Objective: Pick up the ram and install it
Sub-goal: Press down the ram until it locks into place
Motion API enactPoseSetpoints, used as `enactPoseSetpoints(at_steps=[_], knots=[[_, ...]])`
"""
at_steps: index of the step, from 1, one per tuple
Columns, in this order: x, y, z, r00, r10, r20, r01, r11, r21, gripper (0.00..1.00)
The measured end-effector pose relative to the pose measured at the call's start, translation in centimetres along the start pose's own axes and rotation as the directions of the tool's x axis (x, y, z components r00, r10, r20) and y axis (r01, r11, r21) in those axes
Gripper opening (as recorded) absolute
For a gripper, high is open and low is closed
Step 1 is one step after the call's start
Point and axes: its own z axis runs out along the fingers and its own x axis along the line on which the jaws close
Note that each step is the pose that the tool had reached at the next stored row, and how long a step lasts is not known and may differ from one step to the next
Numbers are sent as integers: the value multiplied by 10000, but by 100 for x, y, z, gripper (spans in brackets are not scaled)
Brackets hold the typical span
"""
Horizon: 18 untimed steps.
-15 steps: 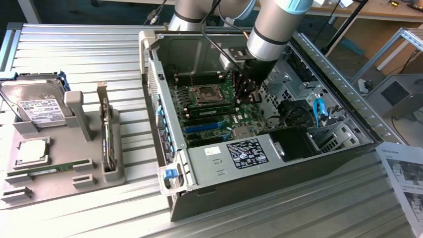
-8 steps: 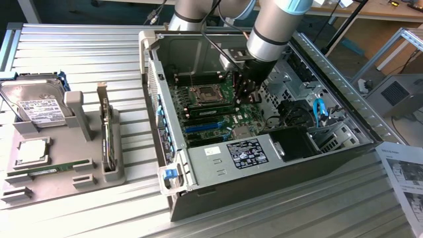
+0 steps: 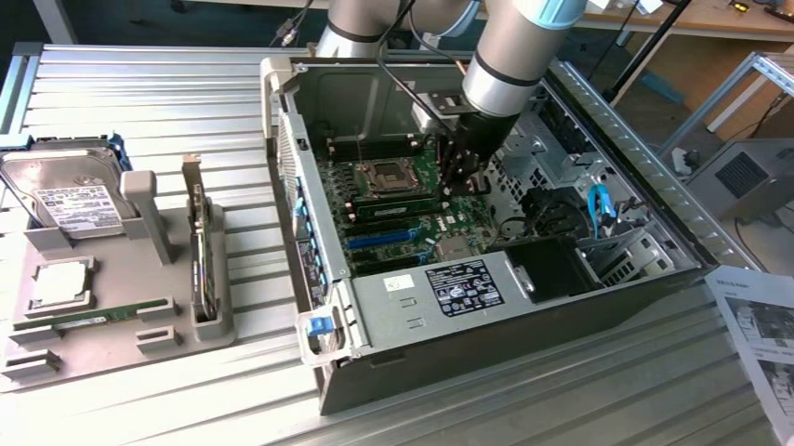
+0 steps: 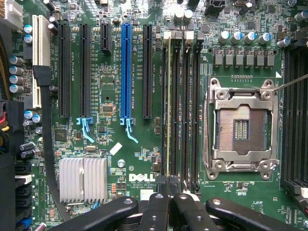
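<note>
Ram at its slot, carried over but not shown to be seated.

Exterior view: my gripper (image 3: 456, 181) is down inside the computer case (image 3: 522, 330), over the motherboard. My arm covers only one end of the slot I'm at, and another green stick (image 3: 93, 319) lies in the tray (image 3: 118, 348). Wrist view: my fingers (image 4: 154, 211) are pinched together on the end of the ram (image 4: 167, 106), which lies edge-on along the memory slot farthest from the processor socket (image 4: 240, 127). Pickup looks done, but I can't tell whether the ram is latched.
</note>
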Motion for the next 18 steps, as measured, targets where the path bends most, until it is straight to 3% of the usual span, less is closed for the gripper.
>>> enactPoseSetpoints(at_steps=[18], knots=[[2,0,36,10000,1,-1,-1,10000,-1,11]])
